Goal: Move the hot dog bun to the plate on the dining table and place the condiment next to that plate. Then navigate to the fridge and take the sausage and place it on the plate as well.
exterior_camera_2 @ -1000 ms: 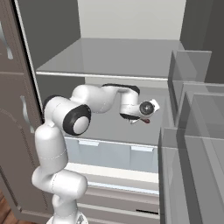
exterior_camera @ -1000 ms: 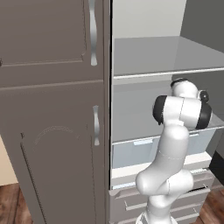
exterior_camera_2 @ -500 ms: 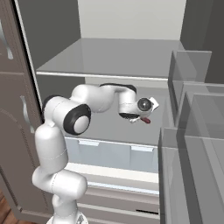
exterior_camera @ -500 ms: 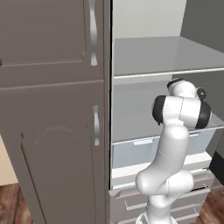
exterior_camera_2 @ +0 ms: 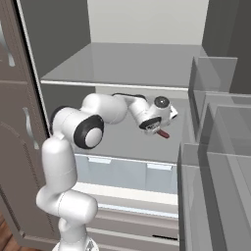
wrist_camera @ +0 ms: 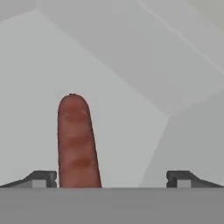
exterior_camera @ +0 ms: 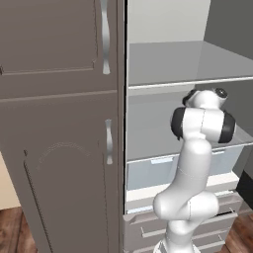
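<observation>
The sausage (wrist_camera: 76, 140) is a reddish-brown link lying on the pale fridge shelf (wrist_camera: 131, 87). It points away from the hand. My gripper (wrist_camera: 111, 179) is open over its near end, and the sausage sits between the fingertips (wrist_camera: 41, 178), close to the left one and far from the right one. I cannot tell whether the left fingertip touches it. From the right base view, the arm reaches into the open fridge and the gripper (exterior_camera_2: 158, 130) hangs low over the middle shelf, with the sausage (exterior_camera_2: 163, 134) showing red just under it.
The glass upper shelf (exterior_camera_2: 122, 81) spans the fridge above the hand. A clear drawer (exterior_camera_2: 127, 171) lies below the middle shelf. Transparent door bins (exterior_camera_2: 215, 147) stand close on the right. Closed grey cabinet doors (exterior_camera: 59, 123) fill the left side.
The hand has shifted slightly right and upward over the middle shelf and rolled a little. The jaws stay wide apart. The sausage has not moved.
</observation>
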